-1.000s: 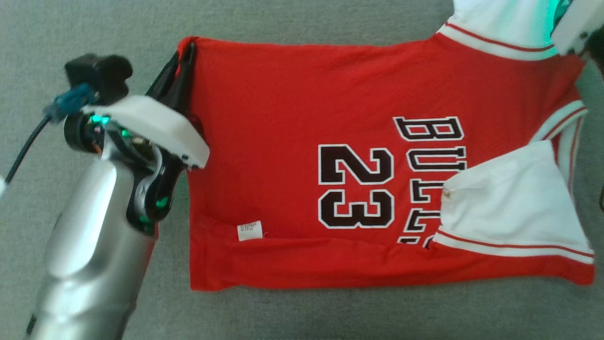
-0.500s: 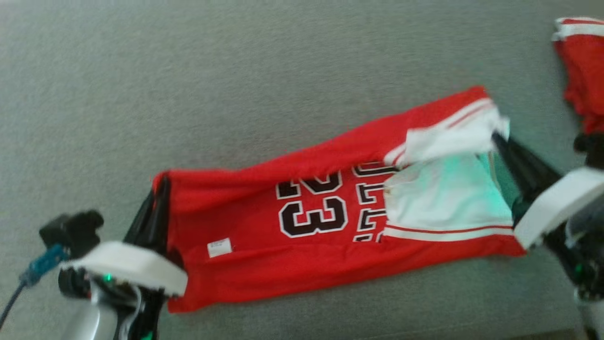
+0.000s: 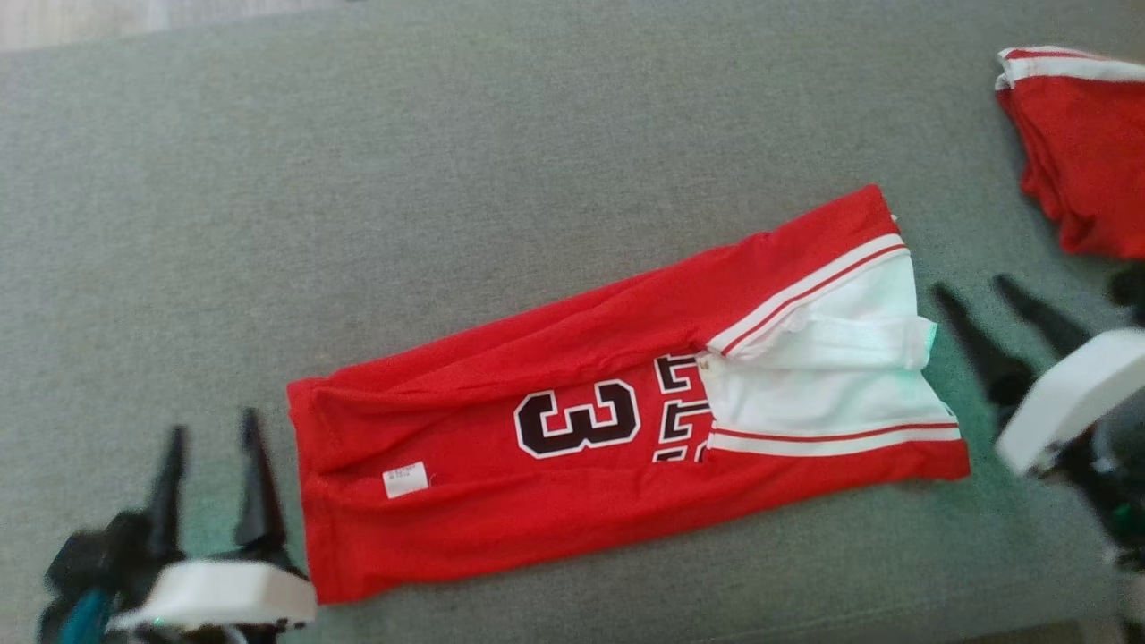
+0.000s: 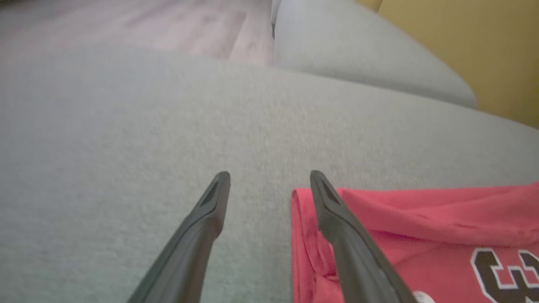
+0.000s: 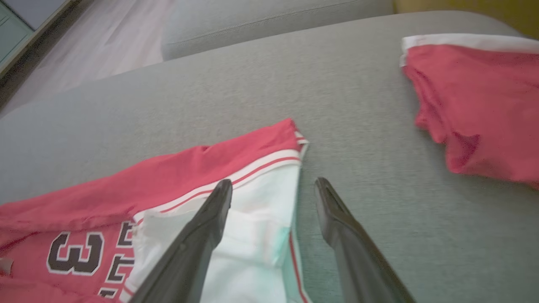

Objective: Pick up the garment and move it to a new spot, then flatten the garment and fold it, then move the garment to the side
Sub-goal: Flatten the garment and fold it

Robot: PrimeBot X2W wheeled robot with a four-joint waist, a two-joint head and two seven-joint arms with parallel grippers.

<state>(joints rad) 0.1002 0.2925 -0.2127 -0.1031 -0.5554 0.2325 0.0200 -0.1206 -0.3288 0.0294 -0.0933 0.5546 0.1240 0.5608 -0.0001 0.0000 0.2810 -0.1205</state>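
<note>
— See the left claw (image 3: 213,429)? Fingers spread, holding nothing, one of them right beside the hem (image 3: 309,501) of the jersey (image 3: 572,510).

— And that hem's rumpled. If the finger catches it when the arm moves, I'd say the fold gets dragged open.

— The jersey lies slantwise across the grey sofa (image 3: 447,179), folded lengthwise, with the top flap covering part of the number (image 3: 577,419).

— Loose flap, soft cushion. Fold it across like that and I reckon it comes out crooked.

— Further right the white lining (image 3: 832,394) is bunched up at the neck end.

— That lump could get trapped inside the next fold.

— The right claw (image 3: 971,288) is spread too, empty, just off that white end.

— Then there's another red garment (image 3: 1082,152) at the far right, lying apart. Slide the jersey aside that way and the two might tangle.
</note>
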